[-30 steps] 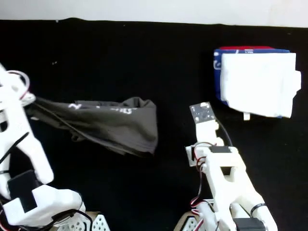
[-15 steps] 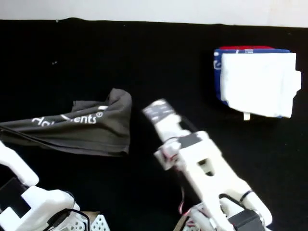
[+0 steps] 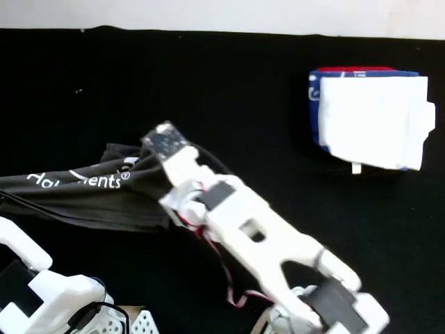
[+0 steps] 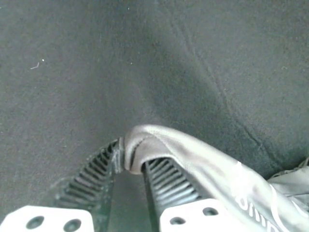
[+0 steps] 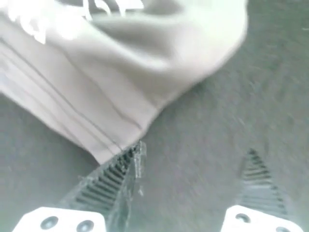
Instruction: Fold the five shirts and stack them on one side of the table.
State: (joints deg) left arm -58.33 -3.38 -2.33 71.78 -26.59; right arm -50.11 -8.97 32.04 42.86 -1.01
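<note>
A dark grey shirt [image 3: 83, 191] with white lettering lies stretched out at the left of the black table. My left gripper [image 4: 131, 159] is shut on a bunched edge of this shirt [image 4: 193, 159]. My right arm reaches across to the shirt's right end, and the right gripper [image 5: 195, 157] stands open just above the cloth table with the shirt's hem [image 5: 116, 87] right beyond one fingertip. A stack of folded shirts [image 3: 372, 118], white on top over blue and red, sits at the far right.
The left arm's white base [image 3: 49, 303] stands at the near left corner. The right arm's body [image 3: 257, 236] slants across the table's middle. Black cloth [image 3: 229, 83] covers the whole table.
The right arm has swung left from the table's middle to the shirt's right end. The dark shirt has been dragged left and lies flatter.
</note>
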